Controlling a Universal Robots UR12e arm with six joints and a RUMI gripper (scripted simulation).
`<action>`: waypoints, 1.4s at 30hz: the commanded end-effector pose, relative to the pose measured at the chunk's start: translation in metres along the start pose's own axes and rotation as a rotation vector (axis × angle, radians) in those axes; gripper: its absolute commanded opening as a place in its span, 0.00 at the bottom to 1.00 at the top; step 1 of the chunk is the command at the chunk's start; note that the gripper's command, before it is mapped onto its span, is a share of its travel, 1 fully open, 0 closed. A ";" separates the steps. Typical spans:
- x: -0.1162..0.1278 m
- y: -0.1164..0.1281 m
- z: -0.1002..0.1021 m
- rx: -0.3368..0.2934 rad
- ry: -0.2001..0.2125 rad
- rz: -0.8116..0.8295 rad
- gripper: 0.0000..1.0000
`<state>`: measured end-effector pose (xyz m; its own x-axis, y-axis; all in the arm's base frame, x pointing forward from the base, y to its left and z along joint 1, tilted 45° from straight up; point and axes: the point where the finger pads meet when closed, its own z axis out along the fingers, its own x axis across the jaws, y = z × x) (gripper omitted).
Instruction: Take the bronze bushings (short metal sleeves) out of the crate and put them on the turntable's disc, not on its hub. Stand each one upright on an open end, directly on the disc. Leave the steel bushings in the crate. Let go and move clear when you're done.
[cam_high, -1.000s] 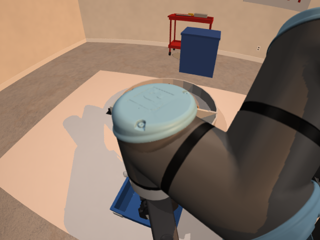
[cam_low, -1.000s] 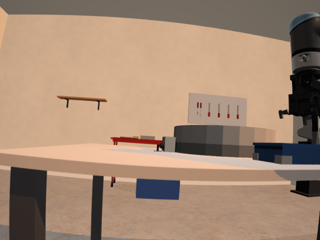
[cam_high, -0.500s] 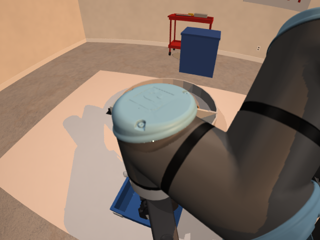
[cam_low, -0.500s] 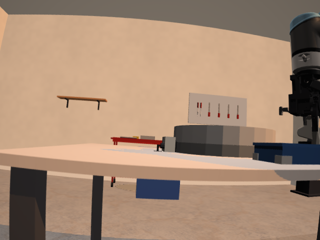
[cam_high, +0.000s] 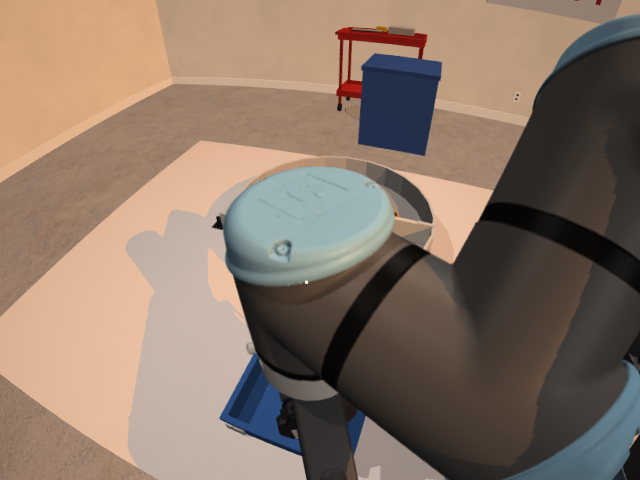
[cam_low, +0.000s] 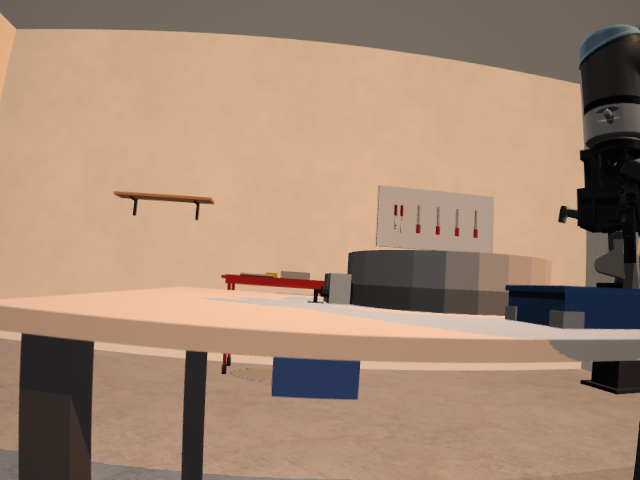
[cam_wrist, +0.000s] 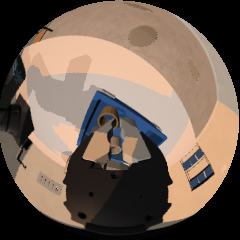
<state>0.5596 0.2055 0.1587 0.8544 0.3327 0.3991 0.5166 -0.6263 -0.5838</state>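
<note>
The blue crate (cam_wrist: 117, 131) sits on the table, and it also shows in the top view (cam_high: 253, 405) and the exterior view (cam_low: 568, 304). My gripper (cam_wrist: 117, 118) reaches down into the crate. Its fingers are nearly closed on the wall of a bronze bushing (cam_wrist: 107, 119), a ring with its open end facing up at the fingertips. A duller sleeve (cam_wrist: 116, 146) lies between the finger bases; I cannot tell its metal. The gripper body (cam_low: 622, 248) stands over the crate. The turntable (cam_low: 444, 281) is behind the crate, and my arm mostly hides it in the top view (cam_high: 410, 206).
A small grey box (cam_low: 338, 287) sits against the turntable's left side. Off the table stand a blue cabinet (cam_high: 399, 103) and a red cart (cam_high: 379, 56). A tool board (cam_low: 434, 218) and a shelf (cam_low: 164, 197) hang on the wall.
</note>
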 end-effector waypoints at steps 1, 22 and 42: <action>0.001 0.000 0.000 -0.001 0.001 -0.001 0.00; 0.003 0.001 -0.009 -0.004 0.004 -0.003 0.00; 0.002 0.001 -0.072 -0.005 0.003 -0.003 0.00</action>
<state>0.5602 0.1684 0.1971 0.8531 0.3291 0.4048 0.5176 -0.6316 -0.5772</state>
